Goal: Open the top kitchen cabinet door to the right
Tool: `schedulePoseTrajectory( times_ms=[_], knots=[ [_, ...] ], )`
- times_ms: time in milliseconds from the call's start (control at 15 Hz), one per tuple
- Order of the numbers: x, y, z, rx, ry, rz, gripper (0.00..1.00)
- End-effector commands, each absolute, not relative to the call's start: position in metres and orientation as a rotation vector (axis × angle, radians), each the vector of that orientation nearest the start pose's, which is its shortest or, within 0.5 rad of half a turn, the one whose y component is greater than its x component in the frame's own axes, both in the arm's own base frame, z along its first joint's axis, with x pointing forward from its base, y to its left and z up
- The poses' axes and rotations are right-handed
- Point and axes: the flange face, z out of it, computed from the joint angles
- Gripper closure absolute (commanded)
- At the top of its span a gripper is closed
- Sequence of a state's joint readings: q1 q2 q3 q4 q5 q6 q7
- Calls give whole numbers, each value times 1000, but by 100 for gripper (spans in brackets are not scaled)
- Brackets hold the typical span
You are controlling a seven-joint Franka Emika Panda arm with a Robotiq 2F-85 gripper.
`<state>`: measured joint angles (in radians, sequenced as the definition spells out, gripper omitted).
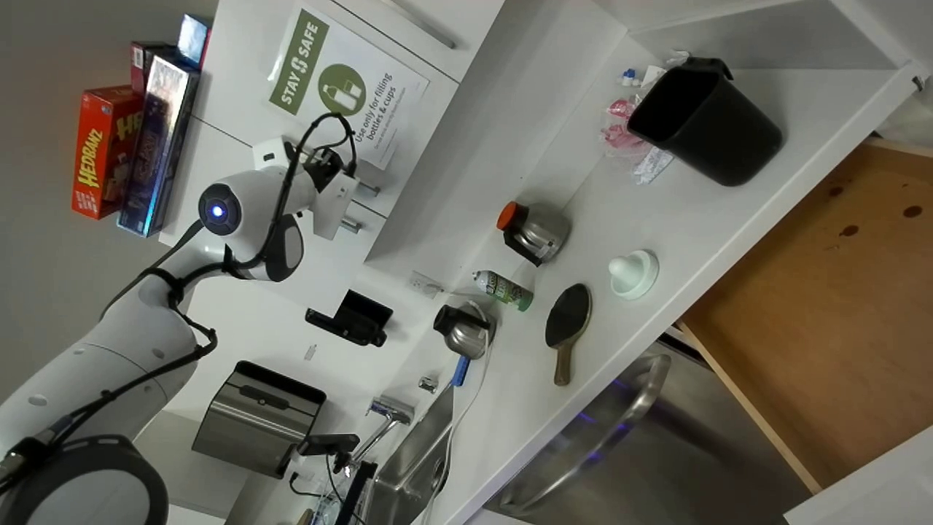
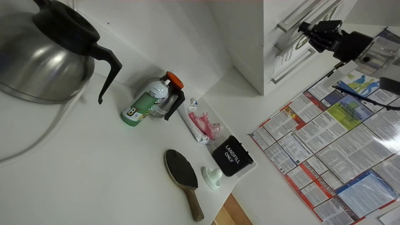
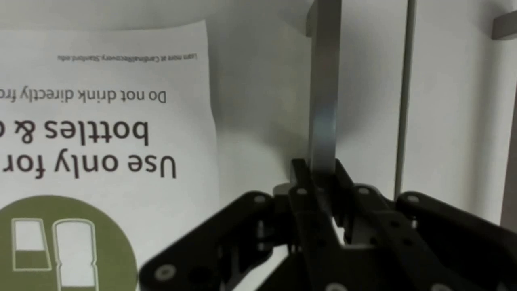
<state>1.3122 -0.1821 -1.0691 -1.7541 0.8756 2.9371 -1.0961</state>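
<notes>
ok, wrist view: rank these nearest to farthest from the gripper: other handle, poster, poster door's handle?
1. Poster door's handle: right in the gripper, jaws on either side of the bar.
2. Poster: off to the picture's left.
3. Other handle: upper right edge, partly out of frame.

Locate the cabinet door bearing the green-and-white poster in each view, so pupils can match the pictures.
In an exterior view: cabinet door at the top, left of centre.
In an exterior view: cabinet door at upper right, partly hidden.
Wrist view: cabinet door across left and centre.
Shared landmark: the poster.
</notes>
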Motion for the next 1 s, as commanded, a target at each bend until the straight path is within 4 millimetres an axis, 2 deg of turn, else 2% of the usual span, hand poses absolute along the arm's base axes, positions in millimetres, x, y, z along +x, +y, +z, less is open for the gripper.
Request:
schedulePoseTrajectory(
  times_ms=[0,200,533,933],
  knots=[
    [571,9,718,-2173,-523,-1836,96],
    [558,-12,720,-2173,-513,-1842,96],
    [519,-53,724,-2175,-566,-1730,96],
    [474,-124,731,-2123,-625,-1571,96]
  ],
)
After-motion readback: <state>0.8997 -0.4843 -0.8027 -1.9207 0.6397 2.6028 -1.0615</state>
